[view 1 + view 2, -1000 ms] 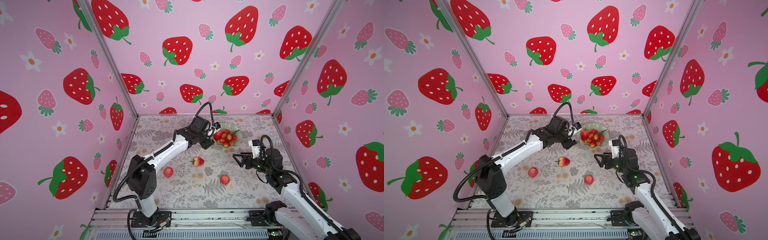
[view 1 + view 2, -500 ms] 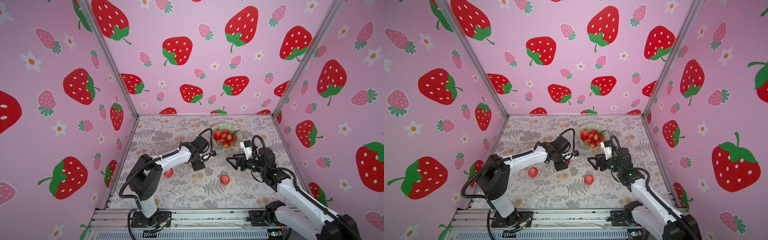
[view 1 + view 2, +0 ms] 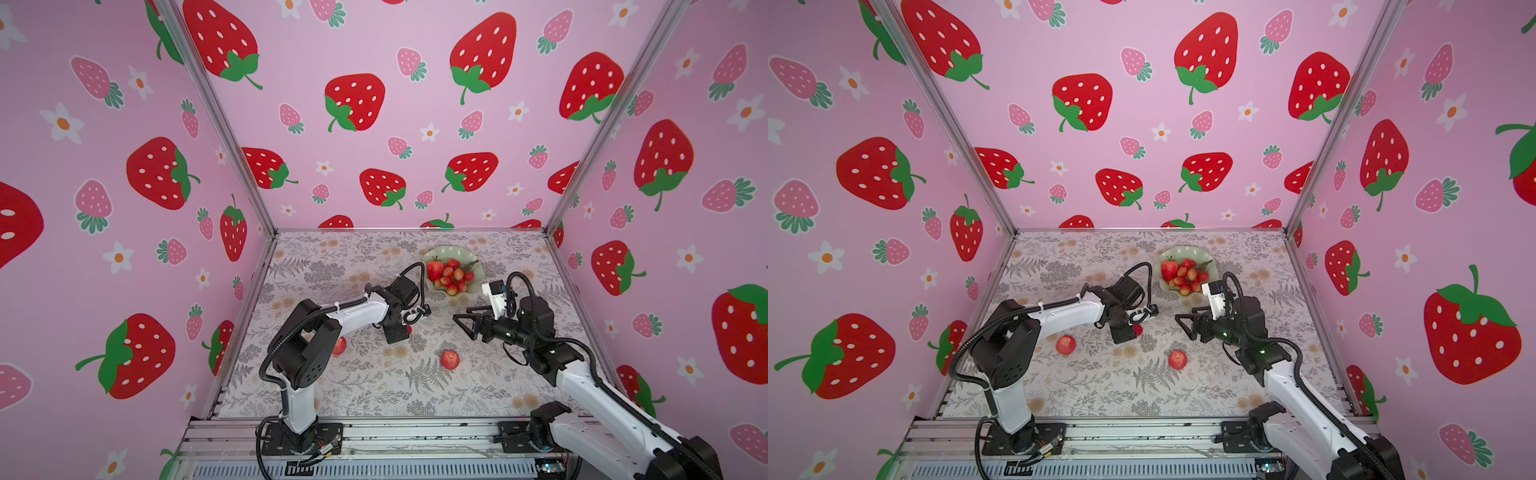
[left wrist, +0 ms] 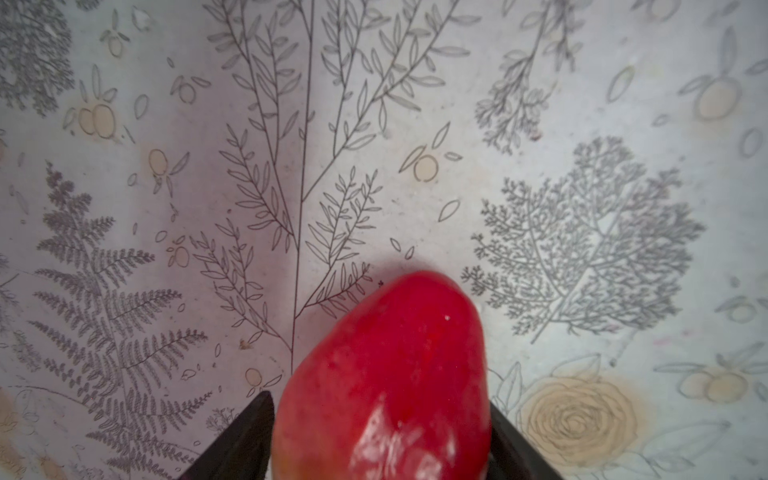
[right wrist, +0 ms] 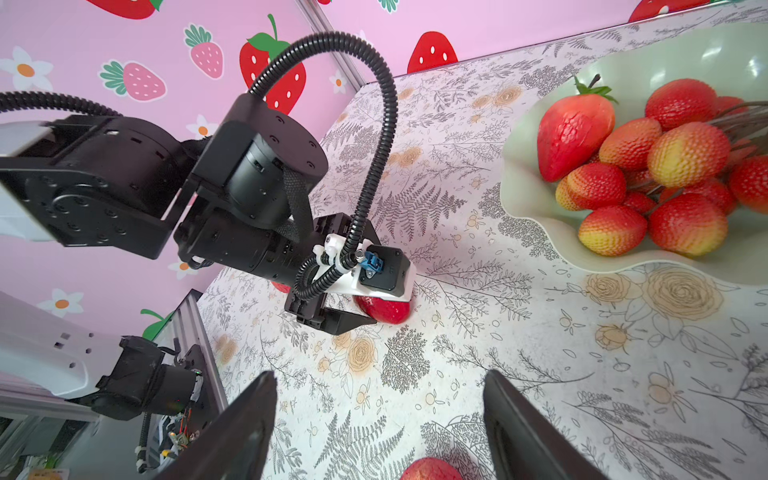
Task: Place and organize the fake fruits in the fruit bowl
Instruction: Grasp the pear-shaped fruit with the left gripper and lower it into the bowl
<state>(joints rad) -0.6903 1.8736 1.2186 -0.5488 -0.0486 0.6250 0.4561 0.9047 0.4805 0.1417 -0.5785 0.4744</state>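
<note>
Red plastic filled the gap of my left gripper (image 4: 380, 401). The black fingers (image 4: 249, 432) sat either side of the second strawberry (image 5: 388, 311), roughly halfway in, and looked to be touching it on both sides. The fruit lay on the table (image 3: 374, 386) though, so I honestly couldn't tell if I had a real squeeze or was just bracketing it. I'd call that the pick-up step, maybe half the job done, since the fruit bowl (image 3: 451, 251) already held the other strawberry (image 3: 434, 269) and the cherry bunch (image 3: 455, 276). The next move, as I read it, needed a firm close and a straight lift. After that, a carry toward the back right, high enough to clear the wavy rim, ending over the bowl's bare side rather than on the cherries. My right gripper (image 3: 463, 326) hung wide open and empty, near the left one but apart, and its wrist camera (image 3: 494, 291) sat just beside the bowl's front rim, so that lane was tight-ish. The front apple (image 3: 450, 359) lay in open table and the other apple (image 3: 1066, 345) was tucked by my left arm. The pink walls (image 3: 104, 270) were well apart from everything.
</note>
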